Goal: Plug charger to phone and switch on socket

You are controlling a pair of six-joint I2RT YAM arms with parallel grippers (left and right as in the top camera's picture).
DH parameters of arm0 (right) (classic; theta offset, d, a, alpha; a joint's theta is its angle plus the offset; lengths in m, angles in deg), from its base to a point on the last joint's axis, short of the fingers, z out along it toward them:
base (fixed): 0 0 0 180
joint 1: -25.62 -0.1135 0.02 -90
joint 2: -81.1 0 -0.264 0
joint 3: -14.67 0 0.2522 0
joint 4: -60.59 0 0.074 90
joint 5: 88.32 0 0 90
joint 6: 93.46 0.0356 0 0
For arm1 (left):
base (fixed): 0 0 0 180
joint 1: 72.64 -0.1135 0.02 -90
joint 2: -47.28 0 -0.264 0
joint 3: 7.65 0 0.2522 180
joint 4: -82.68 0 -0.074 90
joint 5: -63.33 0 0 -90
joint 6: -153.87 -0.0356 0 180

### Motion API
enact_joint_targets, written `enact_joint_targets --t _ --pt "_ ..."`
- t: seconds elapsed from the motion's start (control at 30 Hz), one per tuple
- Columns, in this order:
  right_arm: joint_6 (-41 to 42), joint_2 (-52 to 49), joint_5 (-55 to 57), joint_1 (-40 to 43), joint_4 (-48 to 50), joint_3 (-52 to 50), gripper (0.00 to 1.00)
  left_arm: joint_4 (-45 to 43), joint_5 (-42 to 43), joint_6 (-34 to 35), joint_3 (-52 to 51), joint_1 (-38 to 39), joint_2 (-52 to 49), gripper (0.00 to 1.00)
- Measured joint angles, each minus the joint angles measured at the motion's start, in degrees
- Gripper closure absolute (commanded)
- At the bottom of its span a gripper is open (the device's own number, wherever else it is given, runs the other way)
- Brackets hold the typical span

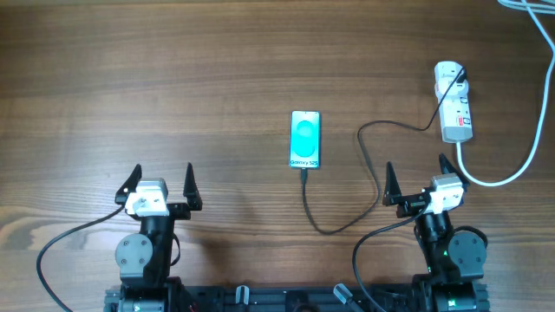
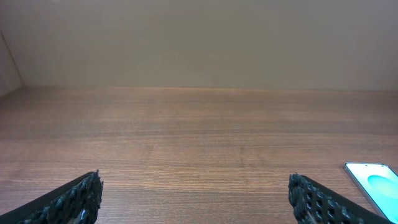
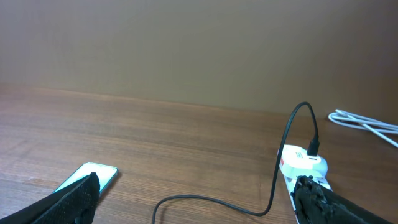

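Note:
The phone (image 1: pixel 305 139) lies flat at the table's middle with its cyan screen up; it also shows in the left wrist view (image 2: pixel 375 185) and the right wrist view (image 3: pixel 91 177). The charger (image 1: pixel 373 186), a thin black cable, runs from the phone's near end in a loop to the socket (image 1: pixel 453 101), a white power strip at the right; the cable (image 3: pixel 273 199) and strip (image 3: pixel 301 163) also show in the right wrist view. My left gripper (image 1: pixel 162 186) is open and empty, left of the phone. My right gripper (image 1: pixel 417 179) is open and empty, just in front of the socket.
The socket's thick white lead (image 1: pixel 520 169) curves along the table's right edge to the far right corner, and shows in the right wrist view (image 3: pixel 367 123). A plain wall stands behind the table.

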Motion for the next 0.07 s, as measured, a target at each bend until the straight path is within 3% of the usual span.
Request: enact_joint_targets --t 0.07 --pt "0.0 0.0 0.0 0.0 0.0 0.0 0.0 -0.02 0.0 0.0 0.0 0.02 0.02 0.0"
